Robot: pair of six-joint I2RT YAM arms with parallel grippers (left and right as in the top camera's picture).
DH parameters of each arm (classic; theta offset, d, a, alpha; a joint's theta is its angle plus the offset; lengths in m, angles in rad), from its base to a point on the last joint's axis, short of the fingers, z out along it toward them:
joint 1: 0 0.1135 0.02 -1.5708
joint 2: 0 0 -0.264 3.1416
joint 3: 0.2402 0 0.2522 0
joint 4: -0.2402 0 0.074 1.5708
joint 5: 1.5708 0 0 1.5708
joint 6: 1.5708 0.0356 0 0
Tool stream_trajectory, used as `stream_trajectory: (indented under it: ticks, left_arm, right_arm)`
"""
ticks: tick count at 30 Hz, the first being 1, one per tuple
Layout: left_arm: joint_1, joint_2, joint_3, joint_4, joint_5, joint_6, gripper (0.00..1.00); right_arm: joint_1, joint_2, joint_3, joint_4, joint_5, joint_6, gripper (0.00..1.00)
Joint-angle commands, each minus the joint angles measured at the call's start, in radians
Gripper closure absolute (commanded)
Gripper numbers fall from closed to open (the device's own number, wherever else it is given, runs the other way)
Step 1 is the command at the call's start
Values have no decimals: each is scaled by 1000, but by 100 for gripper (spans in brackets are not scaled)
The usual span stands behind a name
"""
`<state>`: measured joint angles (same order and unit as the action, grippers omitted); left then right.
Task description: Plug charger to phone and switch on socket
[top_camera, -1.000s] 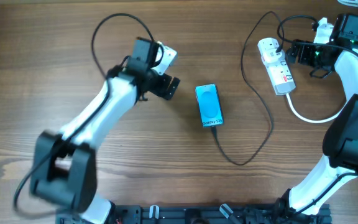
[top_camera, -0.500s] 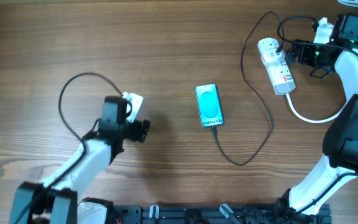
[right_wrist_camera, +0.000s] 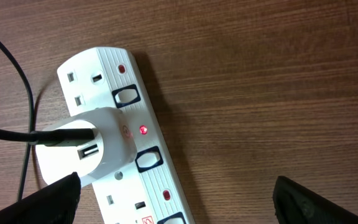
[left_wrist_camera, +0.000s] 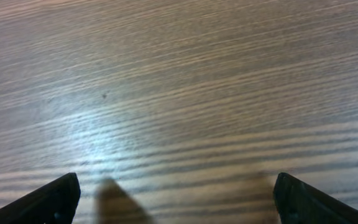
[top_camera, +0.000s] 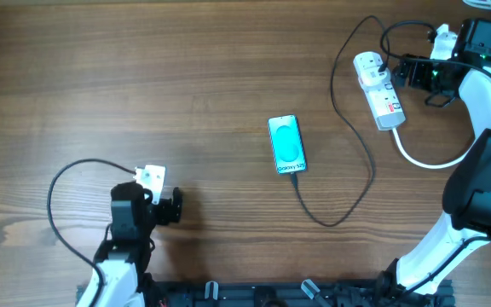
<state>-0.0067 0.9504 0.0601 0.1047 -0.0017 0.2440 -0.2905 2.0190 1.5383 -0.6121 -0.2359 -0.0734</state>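
now | left fingers [left_wrist_camera: 51, 200] spread, empty | right fingers [right_wrist_camera: 50, 202] spread over socket [right_wrist_camera: 161, 183] | charger [top_camera: 371, 175] tip at phone [top_camera: 286, 143]

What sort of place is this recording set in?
Probably a robotics lab or test bench rather than a home: a wood-grain table carrying a left robot arm and a right robot arm, with only a phone, a black cable and a white power strip laid out.

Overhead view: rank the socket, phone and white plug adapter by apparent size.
1. socket: longest of the three.
2. phone: shorter, similar width.
3. white plug adapter: plugged into the socket, clearly smallest.
All sit near table height, so nearness to the camera hardly skews this.
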Motion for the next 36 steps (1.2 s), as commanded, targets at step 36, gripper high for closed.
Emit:
stream_trajectory:
  ticks: [36]
  left_arm:
    - [23, -948, -55, -183, -3, 212, 0]
  right_arm:
    - [2, -13, -7, 2, -16, -3, 0]
